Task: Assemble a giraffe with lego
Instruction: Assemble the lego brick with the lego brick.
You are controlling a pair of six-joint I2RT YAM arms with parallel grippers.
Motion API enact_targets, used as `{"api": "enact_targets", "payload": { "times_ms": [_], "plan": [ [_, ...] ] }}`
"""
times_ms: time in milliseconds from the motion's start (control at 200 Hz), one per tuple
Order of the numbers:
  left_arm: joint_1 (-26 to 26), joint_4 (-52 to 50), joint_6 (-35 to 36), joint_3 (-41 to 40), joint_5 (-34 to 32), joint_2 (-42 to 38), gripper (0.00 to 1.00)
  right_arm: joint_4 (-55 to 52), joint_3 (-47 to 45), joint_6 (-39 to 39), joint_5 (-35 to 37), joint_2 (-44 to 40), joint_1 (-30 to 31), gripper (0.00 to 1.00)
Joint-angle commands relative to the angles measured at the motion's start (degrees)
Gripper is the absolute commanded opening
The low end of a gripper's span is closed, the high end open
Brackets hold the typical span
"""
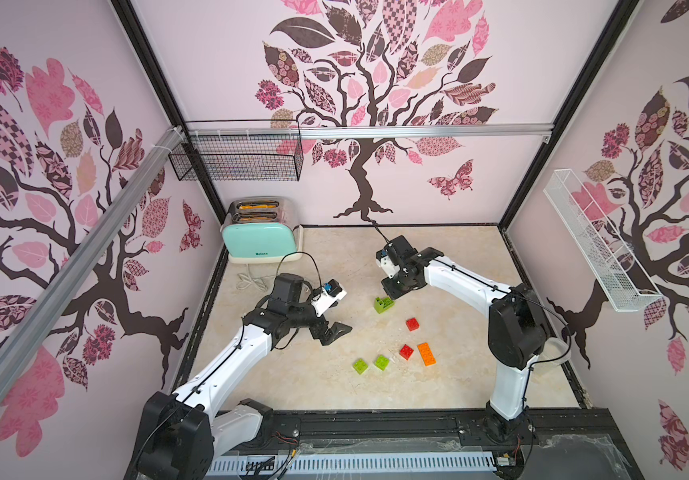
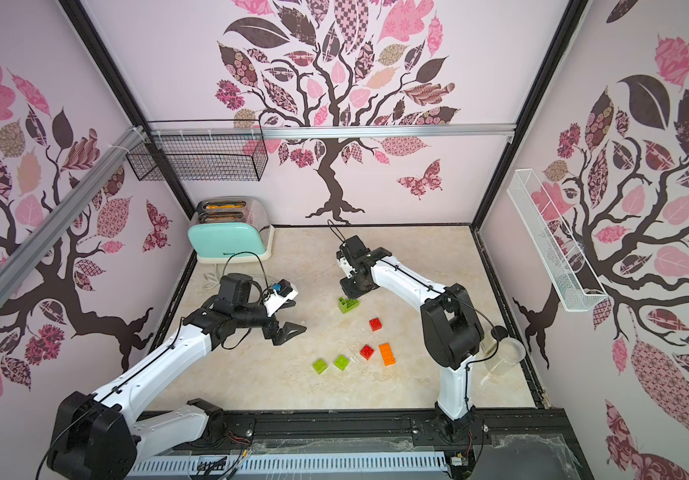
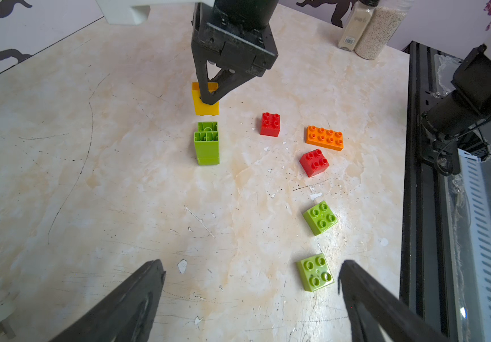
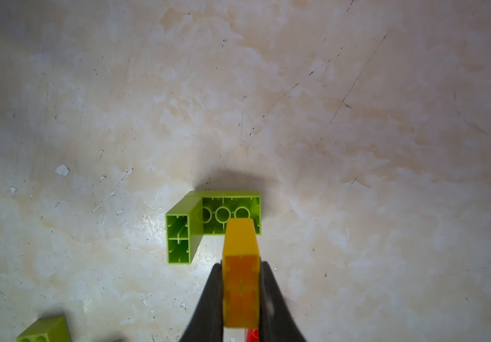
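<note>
Right gripper [image 4: 240, 265]: drawn narrow, clamped on the yellow brick [image 4: 240, 242] by two opposite sides. The brick's ribbed hollow underside faces the wrist camera.
Yellow brick, place: just beside the lime-green L [image 1: 383, 304]. The left wrist view shows a thin gap between the two. The brick hangs clear of the worktop [image 1: 334, 390].
Lime-green L: two joined green bricks, one long and one short, lying upside down near the middle of the worktop with the hollow undersides showing.
Left gripper [image 3: 250, 263]: spread wide and holding nothing, it hovers over bare worktop, well apart from the lime-green L.
Small green bricks [image 1: 360, 365] [image 1: 381, 362]: studs up, side by side, nearest the front edge in both top views.
Red bricks [image 1: 412, 323] [image 1: 406, 351]: apart from each other, between the lime-green L and the front.
Orange brick [image 1: 426, 353]: long, studs up, just beside the nearer red brick.
Toaster [image 1: 257, 237]: in the back left corner, well apart from all the bricks.
</note>
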Motion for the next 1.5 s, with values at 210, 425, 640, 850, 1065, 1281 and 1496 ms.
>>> {"api": "enact_targets", "payload": {
  "times_ms": [210,425,640,850,1065,1281,1496],
  "plan": [
    [0.49,0.89,-0.49,-0.26,1.3,0.1,0.98,0.04,2.27,-1.44,-2.4,5.22,-1.44,0.0],
    [0.49,0.67,-0.48,0.09,1.28,0.49,0.98,0.01,2.94,-0.45,-1.85,6.46,-1.43,0.0],
    [0.49,0.48,-0.43,0.03,1.38,0.54,0.98,-0.14,3.34,0.15,-0.88,7.32,-1.66,0.0],
    [0.49,0.54,-0.32,0.0,1.47,0.72,0.98,-0.18,2.88,0.26,0.75,7.17,-1.94,0.0],
    [0.49,0.64,-0.49,0.09,1.73,0.8,0.98,-0.46,2.67,0.85,0.41,7.53,-2.1,0.0],
    [0.59,0.73,-0.14,-0.26,1.55,0.54,0.98,0.3,0.67,2.8,0.85,7.33,-2.15,0.0],
    [0.58,0.95,-0.23,-0.43,1.73,0.41,0.98,1.26,-1.2,4.91,0.38,7.36,-2.14,0.0]
  ]
}}
